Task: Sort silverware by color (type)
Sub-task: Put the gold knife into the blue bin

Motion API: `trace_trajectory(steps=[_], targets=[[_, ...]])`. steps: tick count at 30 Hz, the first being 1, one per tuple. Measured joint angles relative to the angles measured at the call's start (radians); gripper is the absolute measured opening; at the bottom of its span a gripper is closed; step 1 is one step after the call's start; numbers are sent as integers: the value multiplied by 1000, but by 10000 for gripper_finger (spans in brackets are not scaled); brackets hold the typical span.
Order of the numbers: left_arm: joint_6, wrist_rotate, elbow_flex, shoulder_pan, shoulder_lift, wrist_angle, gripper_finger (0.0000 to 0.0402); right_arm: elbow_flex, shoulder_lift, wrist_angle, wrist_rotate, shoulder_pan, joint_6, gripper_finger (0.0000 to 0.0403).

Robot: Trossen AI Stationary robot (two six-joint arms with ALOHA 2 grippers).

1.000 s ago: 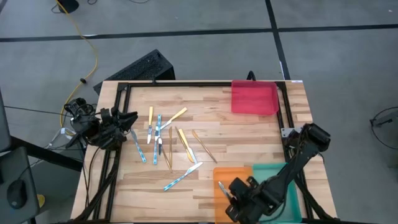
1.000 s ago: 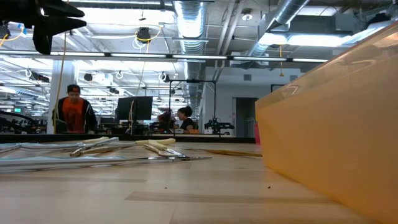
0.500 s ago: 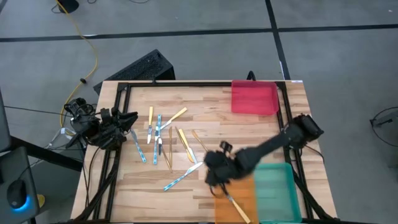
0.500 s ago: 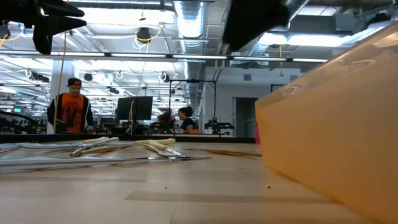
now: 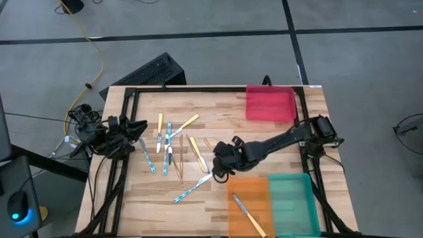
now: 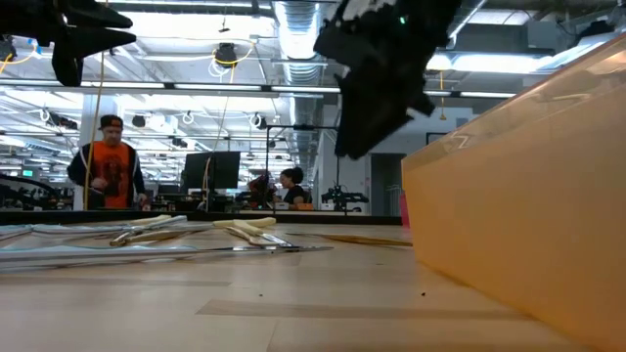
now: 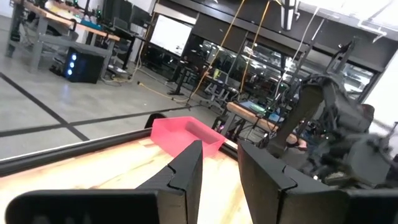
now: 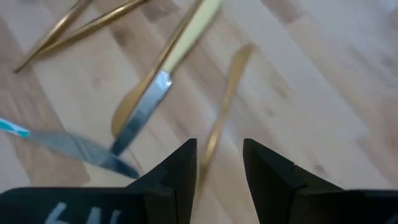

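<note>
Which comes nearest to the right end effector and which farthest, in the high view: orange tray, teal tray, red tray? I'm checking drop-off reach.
From the right end effector:
1. Orange rectangular tray, just beside it toward the front edge.
2. Teal rectangular tray, beyond the orange one.
3. Red rectangular tray, at the far corner.

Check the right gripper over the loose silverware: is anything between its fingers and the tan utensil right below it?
Nothing visible. In the right wrist view the right gripper is open, with the tan utensil lying on bare table in line with the gap. A yellow-handled knife lies alongside, apart from it. The left gripper waits at the table's left edge.

Overhead, table-level, two wrist-mounted views
</note>
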Motion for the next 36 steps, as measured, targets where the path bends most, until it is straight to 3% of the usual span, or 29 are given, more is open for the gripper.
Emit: trace_trajectory(steps=[5,14,24,30,36], targets=[[-1,-4,0,0,0,0,89,-133,1,194,58,27,18,154],[0,-9,0,0,0,-3,89,-286,1,419,74,15,25,154],[3,-10,0,0,0,-7,89,-294,1,434,50,-16,2,154],[-4,-9,0,0,0,-23,89,-294,1,455,-61,-44,-1,154],[-5,-9,0,0,0,-23,89,-294,1,444,-97,-75,-22,154]])
